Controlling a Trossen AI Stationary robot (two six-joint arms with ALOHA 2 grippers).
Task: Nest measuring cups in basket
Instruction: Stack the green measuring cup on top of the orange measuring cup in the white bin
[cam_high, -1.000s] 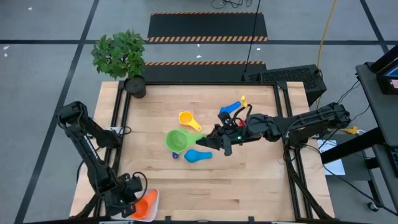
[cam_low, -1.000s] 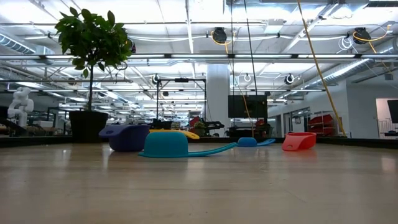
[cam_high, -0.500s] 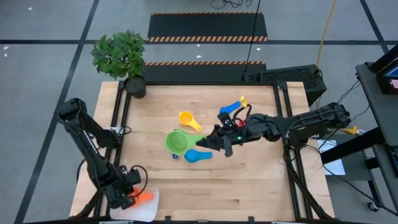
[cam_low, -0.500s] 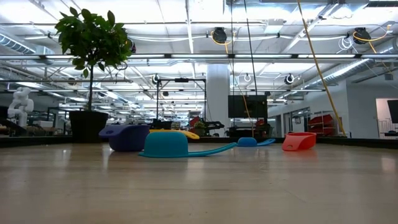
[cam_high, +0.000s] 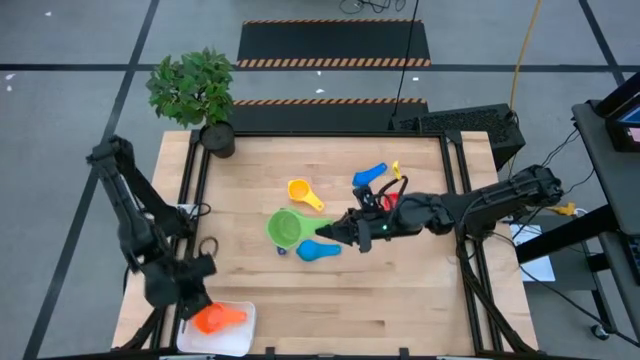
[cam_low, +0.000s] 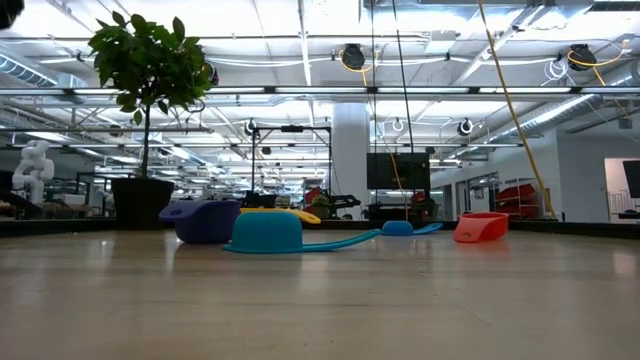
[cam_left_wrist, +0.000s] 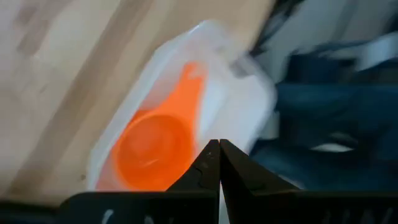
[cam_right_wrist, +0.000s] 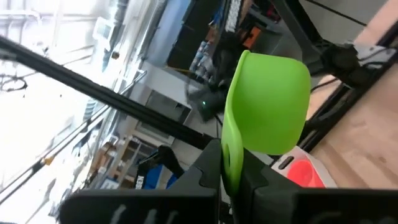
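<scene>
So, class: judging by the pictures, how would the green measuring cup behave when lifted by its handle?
The green measuring cup probably stays stiff: in the right pincer, shut on its handle, the bowl keeps its shape. It seems light, being thin-walled. Held edgewise by the flat handle, it might swivel.

High view: table seen from straight overhead. Low view: level at tabletop, facing the room. Wrist views: close range. Orange cup shared by high and left wrist views

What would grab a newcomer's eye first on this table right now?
The orange cup lying alone in the white basket at the table's near left corner, with the left gripper shut just above it. Mid-table, the right gripper is clamped on the green cup, beside the yellow cup and light blue cup.
</scene>
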